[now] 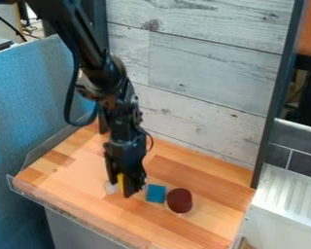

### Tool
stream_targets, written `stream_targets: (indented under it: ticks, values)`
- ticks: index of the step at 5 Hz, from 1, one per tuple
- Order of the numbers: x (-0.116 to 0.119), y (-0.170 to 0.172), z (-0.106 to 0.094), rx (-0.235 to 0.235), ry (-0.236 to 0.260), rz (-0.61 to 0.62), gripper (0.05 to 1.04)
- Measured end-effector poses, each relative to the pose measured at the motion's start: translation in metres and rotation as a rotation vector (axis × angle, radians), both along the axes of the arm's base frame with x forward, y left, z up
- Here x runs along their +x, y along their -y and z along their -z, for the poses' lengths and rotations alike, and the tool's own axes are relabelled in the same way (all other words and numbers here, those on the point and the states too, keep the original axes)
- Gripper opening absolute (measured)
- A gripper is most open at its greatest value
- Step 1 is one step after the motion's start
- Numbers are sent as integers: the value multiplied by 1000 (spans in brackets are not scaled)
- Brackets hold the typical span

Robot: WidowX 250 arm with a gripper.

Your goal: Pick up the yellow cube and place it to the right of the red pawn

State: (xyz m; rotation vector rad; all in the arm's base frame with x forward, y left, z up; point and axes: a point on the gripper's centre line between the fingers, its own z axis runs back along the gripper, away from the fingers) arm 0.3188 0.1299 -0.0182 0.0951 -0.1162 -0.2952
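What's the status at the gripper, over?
Gripper down at the wooden surface, yellow piece at its tips; grip unconfirmed. Whitish piece and blue block close by, could crowd it. Dark red round piece beside the blue block. Over.

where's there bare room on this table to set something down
The wooden table is bare toward the blue partition, and between the plank wall and dark red piece. Crowded: around the gripper, with the pale piece, yellow block and blue block.
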Motion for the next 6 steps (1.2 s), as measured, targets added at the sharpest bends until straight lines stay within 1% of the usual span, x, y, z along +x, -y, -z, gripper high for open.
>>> stream_targets:
  ticks: [1, 2, 3, 4, 5, 6]
  values:
    - [27, -9, -17, 16, 62, -21, 584]
    - [57, -16, -18, 7, 75, -73, 584]
    - [82, -19, -12, 22, 77, -95, 584]
    - [101, -22, 1, 22, 52, -114, 584]
    - [103, -22, 11, 0, -3, -174, 584]
    - [94, -15, 14, -56, -58, -255, 585]
